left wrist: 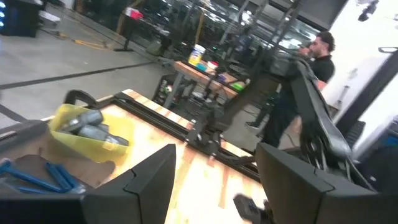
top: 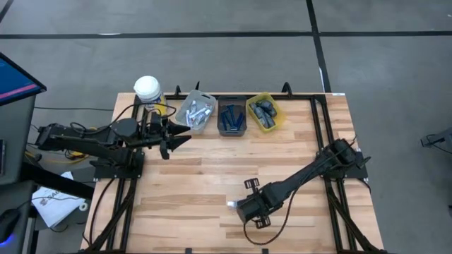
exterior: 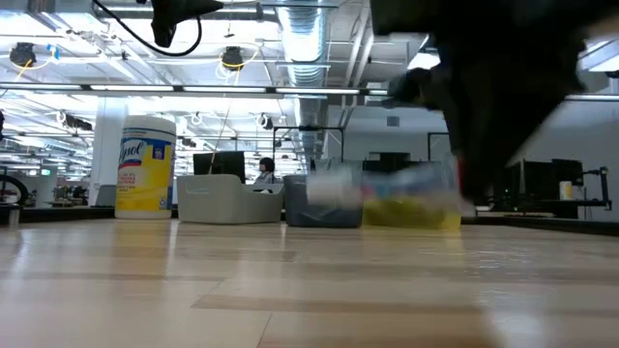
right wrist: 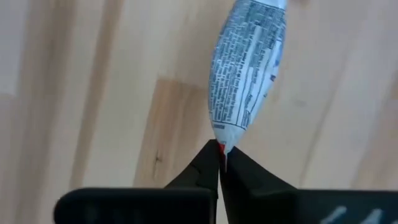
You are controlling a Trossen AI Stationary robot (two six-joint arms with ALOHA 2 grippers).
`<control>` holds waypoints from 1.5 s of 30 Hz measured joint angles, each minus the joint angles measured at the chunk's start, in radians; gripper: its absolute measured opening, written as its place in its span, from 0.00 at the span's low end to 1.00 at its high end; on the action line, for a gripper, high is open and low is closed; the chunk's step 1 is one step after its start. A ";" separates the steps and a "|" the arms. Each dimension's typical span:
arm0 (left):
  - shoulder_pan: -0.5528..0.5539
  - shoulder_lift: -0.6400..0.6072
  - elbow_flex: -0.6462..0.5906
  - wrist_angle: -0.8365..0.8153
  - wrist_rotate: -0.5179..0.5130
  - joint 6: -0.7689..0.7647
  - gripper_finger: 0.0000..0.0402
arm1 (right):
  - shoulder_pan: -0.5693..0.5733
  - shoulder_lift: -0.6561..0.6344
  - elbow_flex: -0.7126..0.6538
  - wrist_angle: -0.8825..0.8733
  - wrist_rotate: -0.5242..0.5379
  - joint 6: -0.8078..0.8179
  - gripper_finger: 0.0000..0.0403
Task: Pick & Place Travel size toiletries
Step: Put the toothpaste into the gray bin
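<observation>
My matt black plastic fingers (right wrist: 219, 163) pinch a glossy printed white tube (right wrist: 247, 68); the bench (top: 212, 176) is pale, smooth wood planking with a slight sheen.

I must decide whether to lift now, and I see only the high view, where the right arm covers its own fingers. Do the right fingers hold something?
Observer: Yes. The right wrist view shows the right gripper shut on the narrow end of a white tube with small print.
Operator: Is the tube off the table?
Observer: Yes. That view shows only the wooden table behind it, but in the low view the blurred tube shows beside the dark arm, above the table.
Operator: And the left fingers?
Observer: The left wrist view shows the left gripper open and empty, facing across the table, with the yellow bin of grey bottles to one side.
</observation>
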 joint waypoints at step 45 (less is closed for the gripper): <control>-0.050 0.455 0.000 0.319 0.170 0.120 0.69 | -0.273 -0.334 0.001 0.158 0.135 -0.106 0.00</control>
